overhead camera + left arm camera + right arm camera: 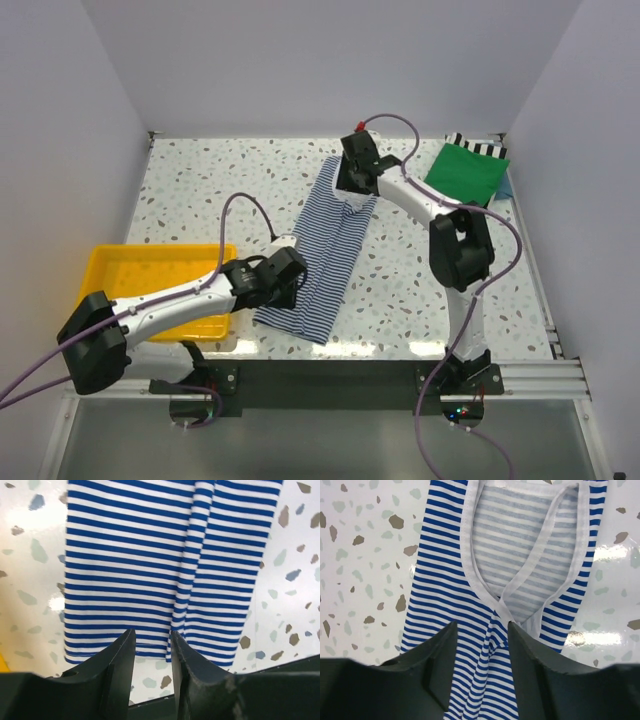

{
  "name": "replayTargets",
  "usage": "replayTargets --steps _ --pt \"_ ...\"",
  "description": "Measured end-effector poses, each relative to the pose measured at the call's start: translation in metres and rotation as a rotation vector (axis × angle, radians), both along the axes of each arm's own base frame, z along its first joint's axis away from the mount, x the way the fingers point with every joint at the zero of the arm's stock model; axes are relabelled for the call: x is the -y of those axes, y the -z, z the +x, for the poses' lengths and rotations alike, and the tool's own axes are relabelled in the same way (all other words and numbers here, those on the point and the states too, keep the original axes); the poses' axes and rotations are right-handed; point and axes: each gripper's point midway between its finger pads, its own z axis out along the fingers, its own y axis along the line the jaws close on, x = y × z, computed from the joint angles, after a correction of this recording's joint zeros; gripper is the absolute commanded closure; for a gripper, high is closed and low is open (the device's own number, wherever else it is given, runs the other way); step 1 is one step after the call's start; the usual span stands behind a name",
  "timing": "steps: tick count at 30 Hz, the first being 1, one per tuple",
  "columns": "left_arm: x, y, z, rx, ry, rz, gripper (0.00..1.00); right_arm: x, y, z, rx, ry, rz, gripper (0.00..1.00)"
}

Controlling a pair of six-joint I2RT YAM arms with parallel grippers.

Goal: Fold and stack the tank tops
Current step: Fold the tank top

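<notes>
Left gripper (151, 636), fingers apart, sits over the near hem of the striped top (330, 250), just right of the yellow tray (120, 262). That top lies as a long narrow strip mid-table. Right gripper (482, 628), fingers apart, straddles its white-trimmed neck end. Green top (465, 172) lies folded in the far right corner.

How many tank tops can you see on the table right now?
2 for certain: the striped tank top lies stretched out in the middle; the green tank top sits folded in the far right corner. Cloth edges peeking from under it may be more.
</notes>
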Motion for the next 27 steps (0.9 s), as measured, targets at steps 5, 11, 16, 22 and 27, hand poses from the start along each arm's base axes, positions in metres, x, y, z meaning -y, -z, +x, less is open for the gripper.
replayTargets --steps 5,11,16,22,27 --pt "-0.009 0.005 0.013 -0.001 -0.013 0.030 0.74 0.005 0.003 -0.018 -0.010 0.009 0.010 0.84" --pt "0.007 0.006 0.016 0.002 0.059 -0.013 0.80 0.008 0.039 -0.040 -0.090 0.011 -0.019 0.92" --pt "0.026 0.004 0.021 0.013 0.117 -0.059 0.87 0.006 0.044 -0.038 -0.089 0.011 -0.017 0.92" --pt "0.034 0.019 0.020 -0.018 0.154 -0.057 0.89 -0.004 0.056 -0.022 -0.089 0.009 -0.017 0.92" --pt "0.031 0.033 0.015 -0.043 0.165 -0.042 0.90 -0.011 0.067 -0.014 -0.096 0.000 -0.009 0.91"
